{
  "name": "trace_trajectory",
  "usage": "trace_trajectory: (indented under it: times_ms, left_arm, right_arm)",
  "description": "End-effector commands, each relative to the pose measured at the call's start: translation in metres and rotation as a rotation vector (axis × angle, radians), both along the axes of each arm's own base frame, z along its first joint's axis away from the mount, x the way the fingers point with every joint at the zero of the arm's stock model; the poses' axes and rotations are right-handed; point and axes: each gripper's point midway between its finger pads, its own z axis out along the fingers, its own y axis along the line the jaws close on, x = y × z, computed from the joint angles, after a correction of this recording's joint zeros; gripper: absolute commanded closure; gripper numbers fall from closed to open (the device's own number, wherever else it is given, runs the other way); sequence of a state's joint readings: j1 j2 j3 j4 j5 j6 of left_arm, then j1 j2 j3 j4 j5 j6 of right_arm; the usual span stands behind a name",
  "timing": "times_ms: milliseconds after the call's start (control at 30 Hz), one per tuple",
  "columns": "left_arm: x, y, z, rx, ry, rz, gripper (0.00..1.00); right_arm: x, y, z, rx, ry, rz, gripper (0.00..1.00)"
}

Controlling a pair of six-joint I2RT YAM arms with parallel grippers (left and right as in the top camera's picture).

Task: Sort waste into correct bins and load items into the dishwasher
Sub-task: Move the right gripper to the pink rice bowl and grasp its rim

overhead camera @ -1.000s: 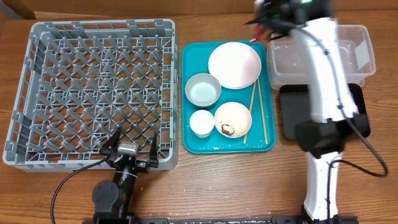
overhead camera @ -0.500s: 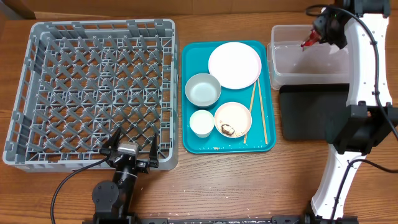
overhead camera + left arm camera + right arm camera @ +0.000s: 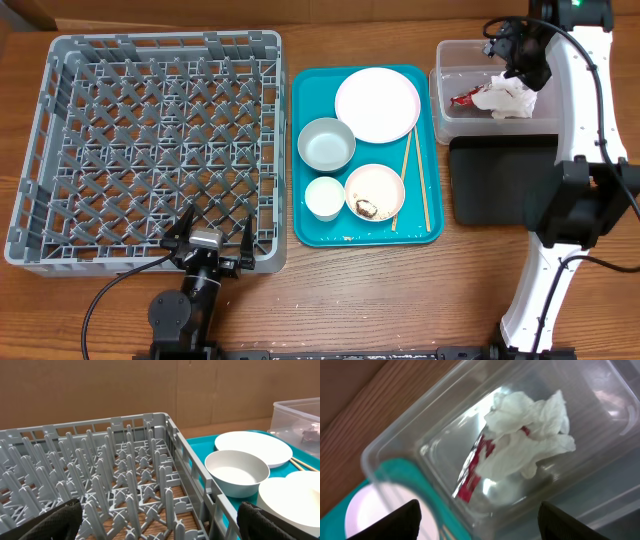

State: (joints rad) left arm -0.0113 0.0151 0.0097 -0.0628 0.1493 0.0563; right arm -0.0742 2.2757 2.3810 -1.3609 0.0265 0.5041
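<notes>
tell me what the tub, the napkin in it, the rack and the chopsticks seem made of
Tub: clear glossy plastic; its floor shows through the walls, with glare.
Napkin: thin matte white paper, crumpled into soft folds.
Rack: probably moulded grey plastic, dull finish, openwork lattice.
Chopsticks: likely wood or bamboo, pale tan; grain too small to see.

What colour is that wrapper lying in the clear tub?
The wrapper is red; right wrist view.

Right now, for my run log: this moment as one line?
right end effector: open over clear tub | napkin, red wrapper: in tub | left end effector: open beside rack | dishes: on teal tray
</notes>
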Motion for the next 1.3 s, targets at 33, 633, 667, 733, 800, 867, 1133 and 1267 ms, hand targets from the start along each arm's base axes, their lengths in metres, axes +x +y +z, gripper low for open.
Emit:
trace_trajectory:
  times_ms: [33,633,667,733,800,867,1133,1267]
  left_arm:
    - [0.0,0.002,0.0,0.015,-0.007,0.008,0.0]
    - [0.0,0.002,0.0,0.015,-0.008,0.007,0.0]
    - [0.0,0.002,0.0,0.015,-0.008,0.008,0.0]
    - [0.0,0.002,0.0,0.015,-0.008,0.007,0.0]
    - [0.0,0.002,0.0,0.015,-0.008,0.007,0.0]
    - [0.0,0.002,0.0,0.015,-0.008,0.007,0.0]
    - [0.0,0.002,0.0,0.015,-0.008,0.007,0.0]
    - [0.0,0.002,0.0,0.015,-0.007,0.008,0.0]
  right_arm:
    - [-0.039,0.058,0.109,0.064,-0.191,0.279,0.24]
    - [-0.152,0.21,0.093,0.111,0.076,0.596,0.23]
    - [-0.154,0.217,0.085,0.108,0.093,0.614,0.23]
    - [-0.158,0.227,0.07,0.108,0.12,0.628,0.23]
    - [-0.159,0.236,0.053,0.111,0.145,0.626,0.23]
    - [-0.161,0.243,0.035,0.111,0.167,0.629,0.23]
    - [-0.164,0.247,-0.023,0.116,0.229,0.59,0.26]
    - [-0.167,0.254,-0.038,0.136,0.236,0.603,0.27]
